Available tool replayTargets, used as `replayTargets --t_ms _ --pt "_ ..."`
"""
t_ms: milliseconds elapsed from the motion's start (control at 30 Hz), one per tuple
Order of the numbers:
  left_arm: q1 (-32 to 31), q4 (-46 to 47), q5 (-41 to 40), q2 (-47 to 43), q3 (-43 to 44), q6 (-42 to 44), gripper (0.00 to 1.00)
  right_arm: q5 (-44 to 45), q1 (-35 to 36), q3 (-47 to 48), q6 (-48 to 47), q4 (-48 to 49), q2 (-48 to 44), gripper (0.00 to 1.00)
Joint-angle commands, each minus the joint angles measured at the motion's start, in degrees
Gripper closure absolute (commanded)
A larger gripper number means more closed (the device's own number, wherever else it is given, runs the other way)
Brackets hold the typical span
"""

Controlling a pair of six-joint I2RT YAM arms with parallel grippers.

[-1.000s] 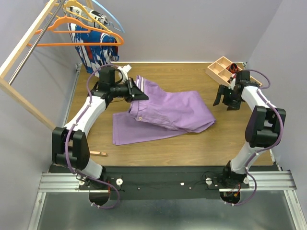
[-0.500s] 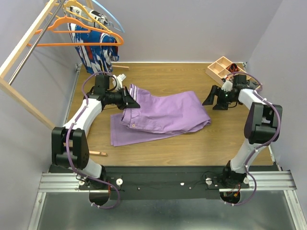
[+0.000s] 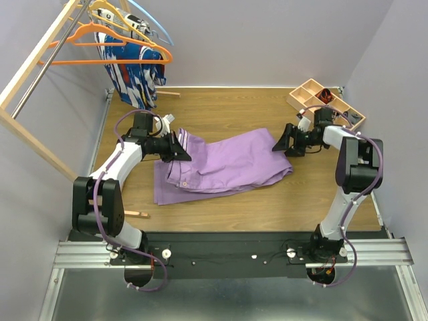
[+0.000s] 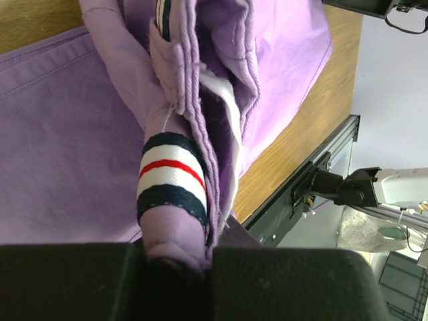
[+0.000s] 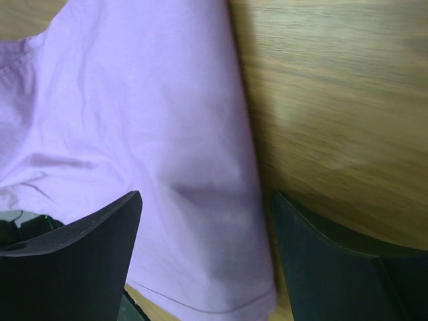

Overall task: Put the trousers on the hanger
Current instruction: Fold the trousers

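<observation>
My left gripper [image 4: 177, 257] is pinched nearly closed on the striped waistband [image 4: 170, 177] of the one pair of lilac trousers [image 3: 227, 160]. They lie rumpled on the wooden table [image 3: 227, 107] between my two arms. My right gripper [image 5: 206, 207] is spread wide and holds nothing, its two fingers [image 5: 334, 267] straddling the edge of the cloth at the trousers' other end. Well apart, at the back left, three hangers hang on the rail [image 3: 50, 50]: the bright orange hanger [image 3: 73, 62], one yellow-orange hanger [image 3: 107, 12] and one light blue hanger [image 3: 150, 23], with one patterned garment [image 3: 134, 77] hanging among them.
</observation>
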Motion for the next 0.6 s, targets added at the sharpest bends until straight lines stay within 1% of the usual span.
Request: replayTargets --t_ms 0,100,133,200,233,267,300,367,400,467,500,567 --pt "0.5 -0.5 -0.8 -2.5 -0.6 1.4 1.00 -3.8 2.6 -0.6 0.0 1.0 3.5 0.17" --pt "0.7 0.0 -1.0 -2.2 -0.6 1.8 1.00 -4.6 3.6 -0.8 0.1 1.1 4.2 0.33" --pt "0.8 0.2 -1.2 -2.0 -0.5 1.8 1.00 -4.8 3.7 -0.9 0.3 1.2 4.3 0.45" --pt "1.0 0.3 -1.2 -1.6 -0.3 2.1 1.00 -4.3 3.7 -1.3 0.8 1.2 4.1 0.59" --pt "1.1 0.4 -1.3 -1.2 0.1 2.2 1.00 -3.8 3.7 -1.3 1.3 1.1 3.9 0.77" --pt "1.1 0.7 -1.3 -1.1 0.3 2.2 1.00 -3.3 3.7 -1.5 1.6 1.1 3.6 0.90" --pt "1.1 1.1 -1.3 -0.7 0.5 2.2 1.00 -1.0 3.7 -1.9 2.1 1.1 3.1 0.99" --pt "1.2 2.0 -1.4 0.4 1.7 1.9 1.00 2.0 3.6 -2.2 3.5 0.9 1.2 0.99" --pt "1.1 2.7 -1.3 0.9 2.3 1.4 1.00 6.3 3.3 -2.7 4.3 0.9 0.1 0.99" --pt "1.1 4.7 -0.8 3.2 5.0 1.0 1.00 11.2 2.6 -3.1 7.5 0.8 -2.9 0.99" --pt "1.1 5.3 -0.6 4.2 6.0 0.4 1.00 15.9 1.5 -3.4 8.7 0.8 -4.1 0.99" --pt "0.8 7.4 0.6 7.3 9.6 -0.3 1.00 20.3 0.4 -4.2 10.9 0.2 -7.7 0.99"
